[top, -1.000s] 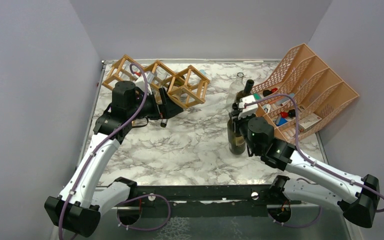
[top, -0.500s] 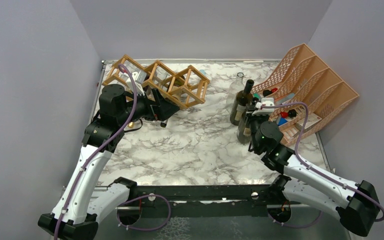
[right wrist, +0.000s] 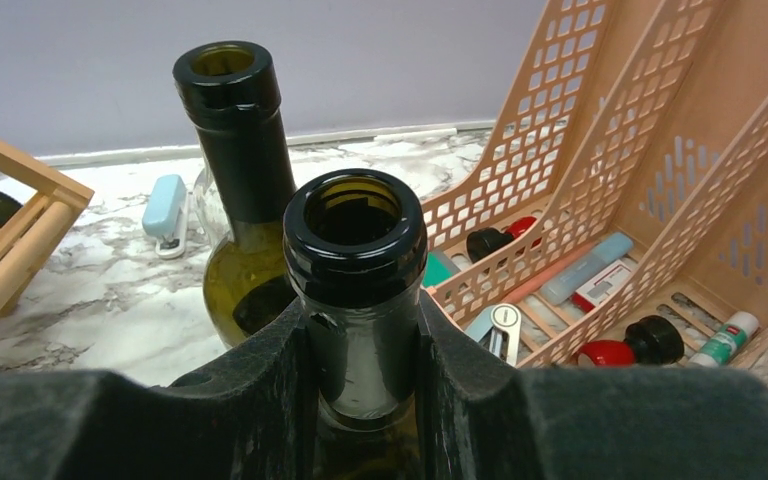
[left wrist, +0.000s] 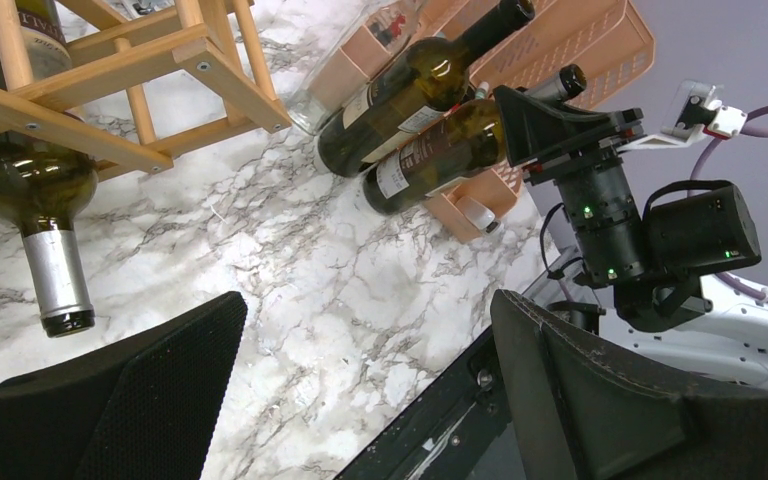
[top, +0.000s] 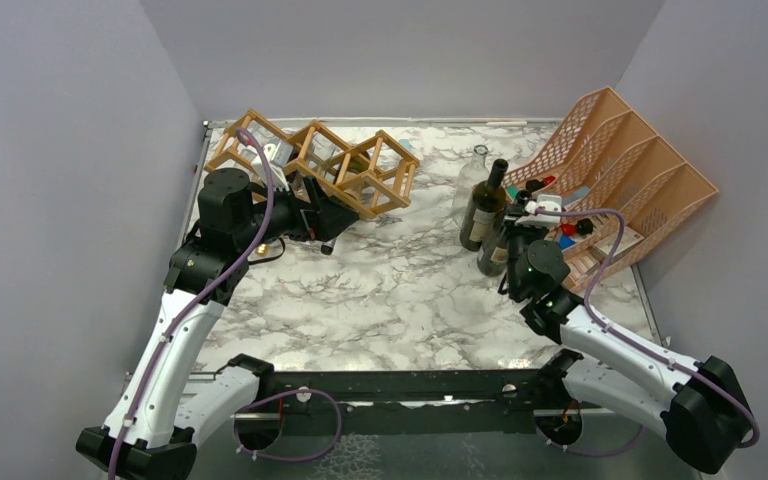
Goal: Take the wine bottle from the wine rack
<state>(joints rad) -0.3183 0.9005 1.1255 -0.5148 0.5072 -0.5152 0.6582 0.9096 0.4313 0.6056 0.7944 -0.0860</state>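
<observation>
The light tan wooden wine rack (top: 312,165) stands at the back left; it also shows in the left wrist view (left wrist: 110,70). A dark green bottle with a silver foil neck (left wrist: 55,270) lies in a cell, neck poking out towards the front (top: 325,243). My left gripper (top: 332,222) is open and empty just in front of the rack, to the right of that neck (left wrist: 365,390). My right gripper (top: 513,232) is shut on the neck of an open green wine bottle (right wrist: 355,250), held upright (top: 490,255) beside the peach organizer.
A second dark wine bottle (top: 482,208) stands right next to the held one (right wrist: 240,170), with a clear glass bottle (top: 470,172) behind. The peach mesh file organizer (top: 625,175) with small items fills the back right. A light blue stapler (right wrist: 165,215) lies near the back wall.
My right gripper has carried the green bottle right and back, next to the standing bottle by the organizer. My left arm rose slightly, then stayed still.
</observation>
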